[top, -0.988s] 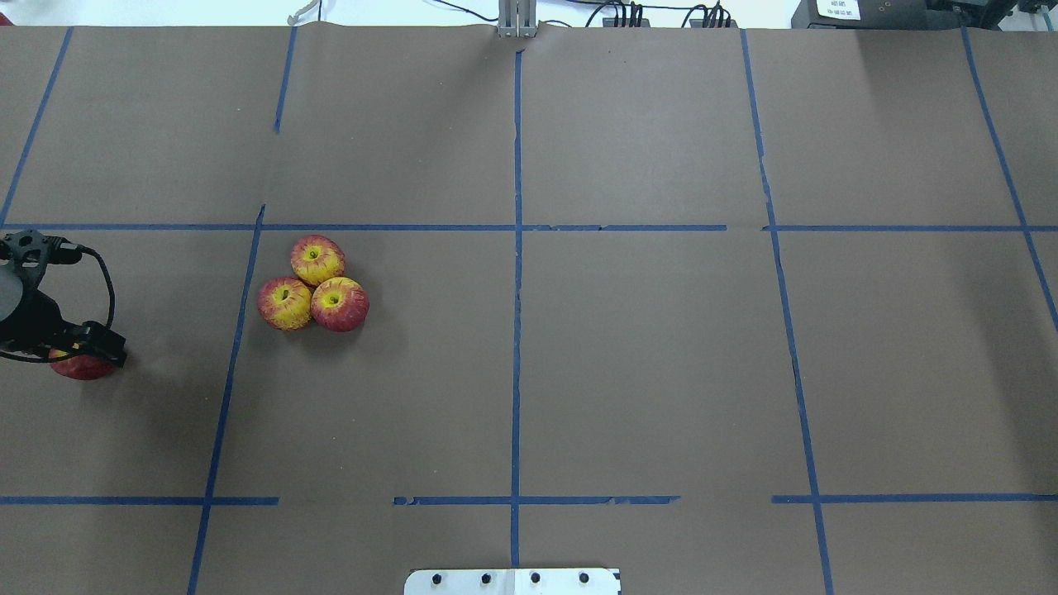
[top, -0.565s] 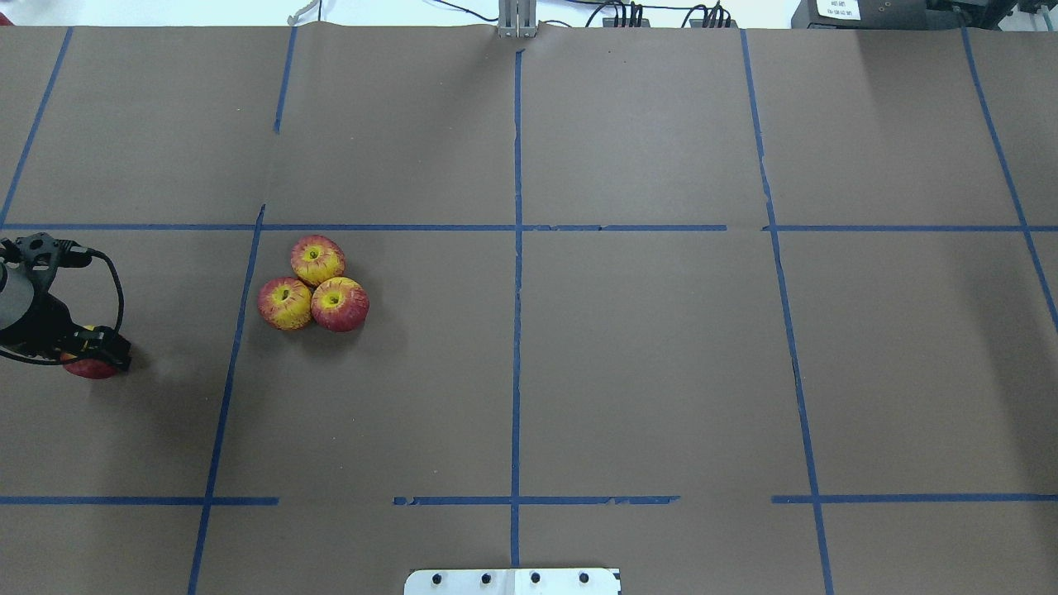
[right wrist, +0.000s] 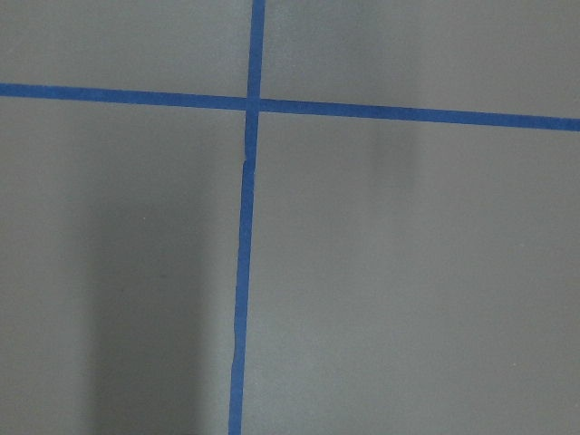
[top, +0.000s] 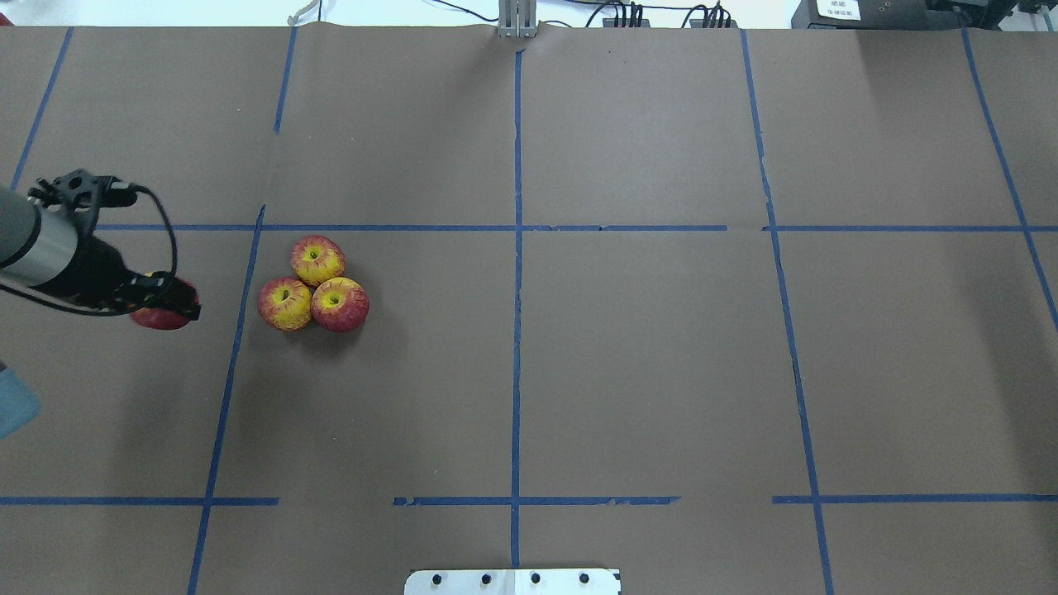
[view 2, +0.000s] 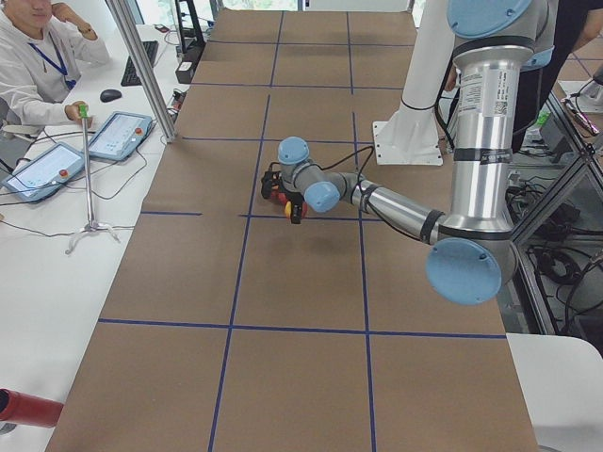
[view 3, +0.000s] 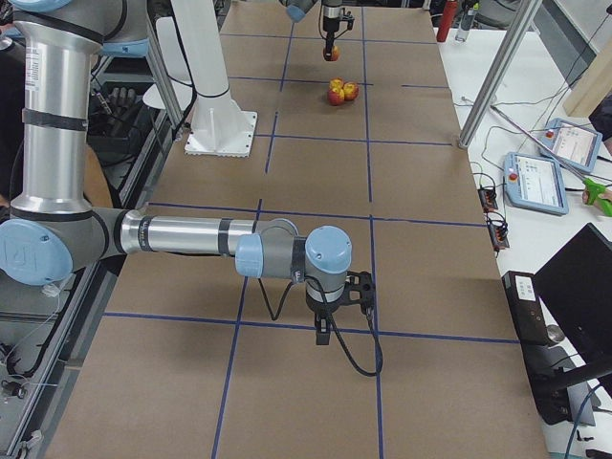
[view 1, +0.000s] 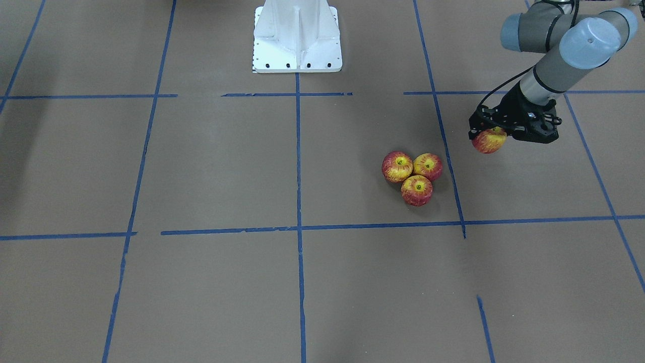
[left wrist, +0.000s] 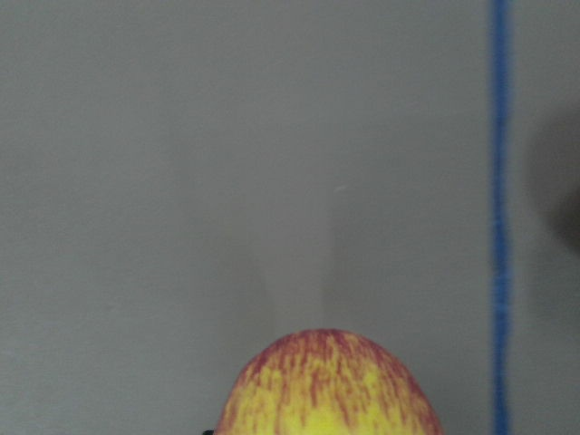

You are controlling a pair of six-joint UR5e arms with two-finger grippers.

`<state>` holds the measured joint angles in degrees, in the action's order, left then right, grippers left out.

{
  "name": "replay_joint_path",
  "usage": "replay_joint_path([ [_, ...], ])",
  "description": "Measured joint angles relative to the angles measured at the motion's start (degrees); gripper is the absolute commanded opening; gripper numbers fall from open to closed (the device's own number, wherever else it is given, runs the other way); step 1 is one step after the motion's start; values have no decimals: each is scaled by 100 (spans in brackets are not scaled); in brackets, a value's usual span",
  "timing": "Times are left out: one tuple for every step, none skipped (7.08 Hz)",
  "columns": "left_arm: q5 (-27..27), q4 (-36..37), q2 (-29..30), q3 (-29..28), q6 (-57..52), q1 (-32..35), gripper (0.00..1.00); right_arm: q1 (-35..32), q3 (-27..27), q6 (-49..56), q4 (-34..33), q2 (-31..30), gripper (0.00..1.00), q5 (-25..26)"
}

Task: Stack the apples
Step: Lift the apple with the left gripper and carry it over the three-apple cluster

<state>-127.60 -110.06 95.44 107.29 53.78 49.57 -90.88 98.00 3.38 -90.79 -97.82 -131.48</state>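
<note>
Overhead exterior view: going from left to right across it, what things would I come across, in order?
The left gripper shut on an apple → three touching apples resting on the table → white base plate at the bottom edge.

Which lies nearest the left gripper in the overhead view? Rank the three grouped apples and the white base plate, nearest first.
1. The left-hand apple, on the group's side facing the left gripper.
2 and 3. The far apple at the group's top and the right-hand apple: too close to call.
4. The white base plate, at the bottom edge, centre.
</note>
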Motion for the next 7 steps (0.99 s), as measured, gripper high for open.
replay_joint_path([
  [13,577,758,-117,353,-49,0,0,0,3,0,0,100,0],
  [116,1065,1262,-221,504,-175,0,0,0,3,0,0,100,0],
  [383,1294,1547,-371,591,-422,0,0,0,-1,0,0,100,0],
  [623,1372,1708,-517,650,-640,0,0,0,-1,0,0,100,-2],
  [740,1399,1775,-586,674,-736,0,0,0,2,0,0,100,-4],
  [787,1413,1795,-610,680,-769,0,0,0,2,0,0,100,-2],
  [808,1423,1792,-630,677,-780,0,0,0,1,0,0,100,-1],
])
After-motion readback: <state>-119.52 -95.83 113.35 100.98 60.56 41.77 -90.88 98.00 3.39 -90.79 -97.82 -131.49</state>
